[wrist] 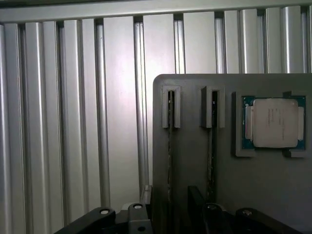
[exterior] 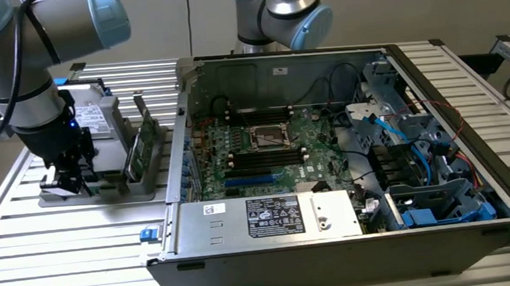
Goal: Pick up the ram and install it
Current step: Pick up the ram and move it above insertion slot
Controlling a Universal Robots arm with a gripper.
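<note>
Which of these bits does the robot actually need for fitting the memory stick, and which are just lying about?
Part of the job:
ram sticks, standing in the grey holder
gripper, open, close to the holder
memory slots in the computer case

Just lying about:
processor chip in the holder
power supply
blue cables

No legible text, white sticker (exterior: 275, 216) on power supply (exterior: 199, 236), processor lid (wrist: 274, 122), print too small to read
</note>
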